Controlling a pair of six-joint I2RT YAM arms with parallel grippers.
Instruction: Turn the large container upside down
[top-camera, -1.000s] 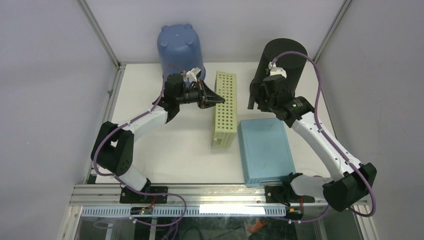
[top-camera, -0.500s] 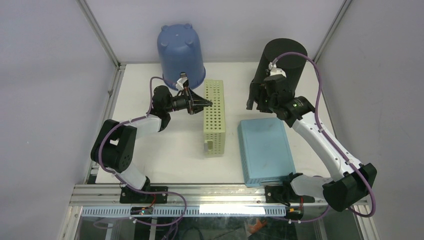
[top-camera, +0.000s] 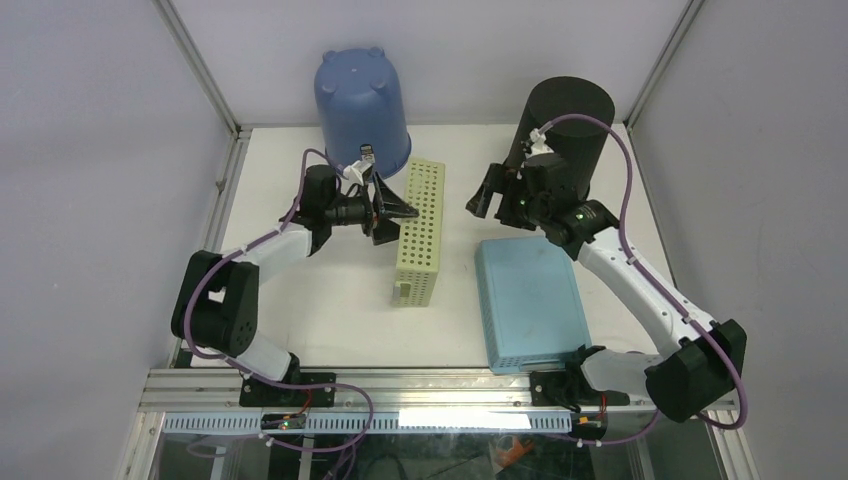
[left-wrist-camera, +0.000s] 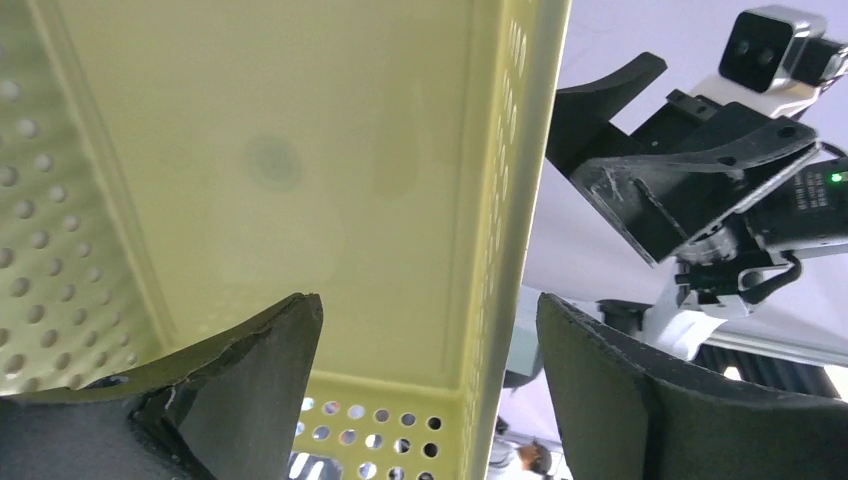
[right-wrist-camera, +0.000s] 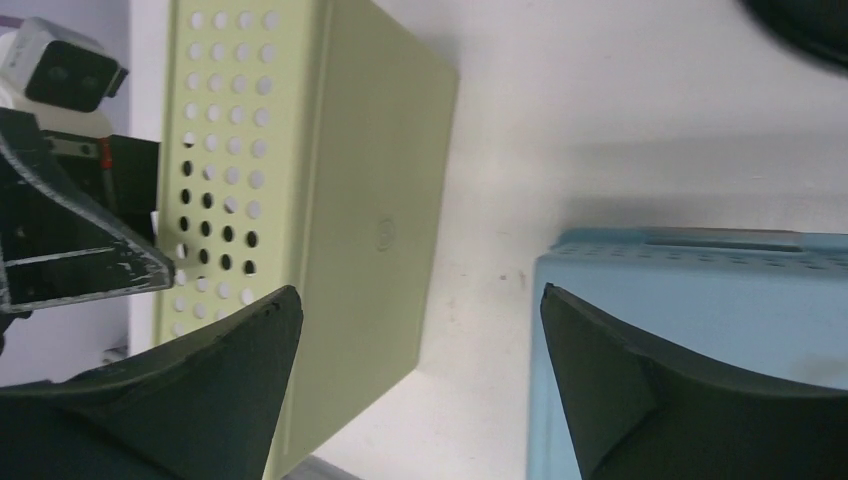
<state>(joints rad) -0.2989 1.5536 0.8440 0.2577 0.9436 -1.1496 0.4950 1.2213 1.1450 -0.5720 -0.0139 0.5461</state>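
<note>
While the basket (top-camera: 418, 232) stands on edge, the left tool (left-wrist-camera: 425, 310) straddles its rim.

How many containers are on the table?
4: blue bucket back left, black cylinder back right, green perforated basket centre, light-blue bin front right. No others visible.

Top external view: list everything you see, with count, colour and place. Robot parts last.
bucket: one, blue, bottom up, far left corner
cylinder: one, black, upright, far right
perforated basket: one, yellow-green, tipped on its side, centre
bin: one, light blue, near right, beside the basket
table: one, white, under everything
left gripper: one, black, open, fingers astride the basket's wall
right gripper: one, black, open, hovering between basket and cylinder
</note>
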